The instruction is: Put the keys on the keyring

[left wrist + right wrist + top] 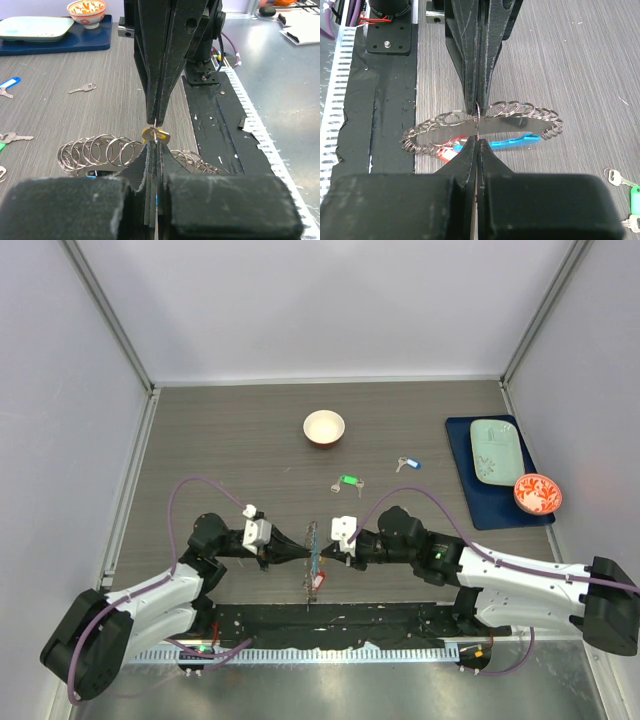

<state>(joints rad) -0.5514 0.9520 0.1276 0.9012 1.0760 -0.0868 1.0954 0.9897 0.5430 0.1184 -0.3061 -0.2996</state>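
— Between my arms, my left tool (303, 553) and right tool (328, 552) are pinching the keyring (313, 562), tip to tip.
— Loose keys (347, 481)?
— Lying beyond it on the table (230, 440), nearer my right tool; the ring is running near-to-far.

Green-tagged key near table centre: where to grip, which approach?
Take the green plastic tag, top-down, pinching across its narrow width. It lies flat on the table, apart from the blue-tagged key. The tag looks bulkier than its thin metal key, so it is likely the surer hold.

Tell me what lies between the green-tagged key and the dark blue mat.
A blue-tagged key, nothing else; the top view shows it.
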